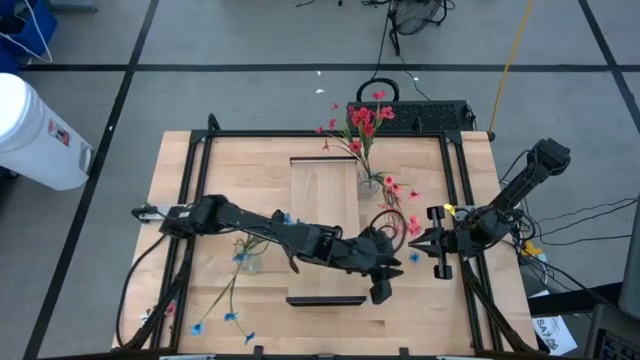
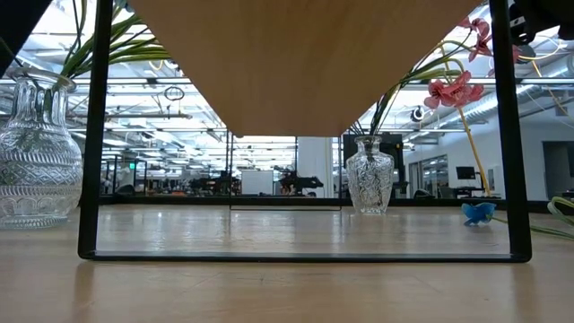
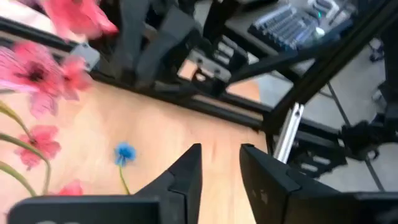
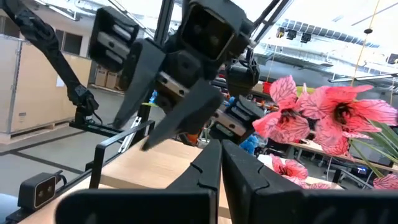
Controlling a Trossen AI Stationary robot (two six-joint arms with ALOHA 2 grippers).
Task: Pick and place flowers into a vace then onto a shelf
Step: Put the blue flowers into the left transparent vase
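The shelf (image 1: pixel 324 215), a pale plank on thin black legs (image 2: pixel 90 135), stands mid-table. A glass vase (image 1: pixel 369 182) with red-pink flowers (image 1: pixel 364 122) rests on the table by the shelf's right edge. A second glass vase (image 1: pixel 247 262), with blue flowers in it, stands to the shelf's left. Loose red-pink flowers (image 1: pixel 400 215) and a blue blossom (image 3: pixel 124 152) lie right of the shelf. My left gripper (image 1: pixel 392 268) reaches across there, above the table, open, with nothing between its fingers (image 3: pixel 186 174). At the table's right edge my right gripper (image 1: pixel 416 243) stays shut and empty.
More blue sprays (image 1: pixel 225 318) lie at the near left corner. Black frame rails (image 1: pixel 455 200) run along the table's sides. A black box (image 1: pixel 420 115) sits at the far right edge. A white bin (image 1: pixel 35 125) stands on the floor to the left.
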